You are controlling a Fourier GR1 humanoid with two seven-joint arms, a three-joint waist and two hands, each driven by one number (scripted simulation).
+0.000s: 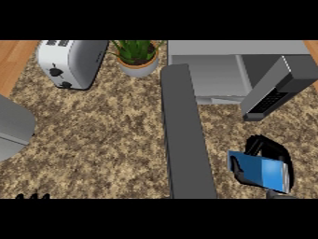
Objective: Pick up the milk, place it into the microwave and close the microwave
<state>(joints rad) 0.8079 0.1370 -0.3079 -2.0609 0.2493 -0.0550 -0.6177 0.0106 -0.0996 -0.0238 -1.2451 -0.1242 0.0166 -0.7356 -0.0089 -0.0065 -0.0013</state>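
Right hand [270, 158] clenched round blue milk carton [259, 171] — just before open microwave [223, 74].

toaster [72, 63] back left, upright | potted plant [138, 57] just right of it | speckled counter [99, 135]

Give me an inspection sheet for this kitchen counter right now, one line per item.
Surface: speckled brown counter, wood at the far corners.
Job's things: blue milk carton in the right hand, short of the microwave, whose door stands open toward the robot.
Clutter: toaster, potted plant, grey object at left edge.
Hands: right hand curled round the carton; left hand, only fingertips show at the lower edge.
Cables: nothing seen.
Surroundings: nothing seen.
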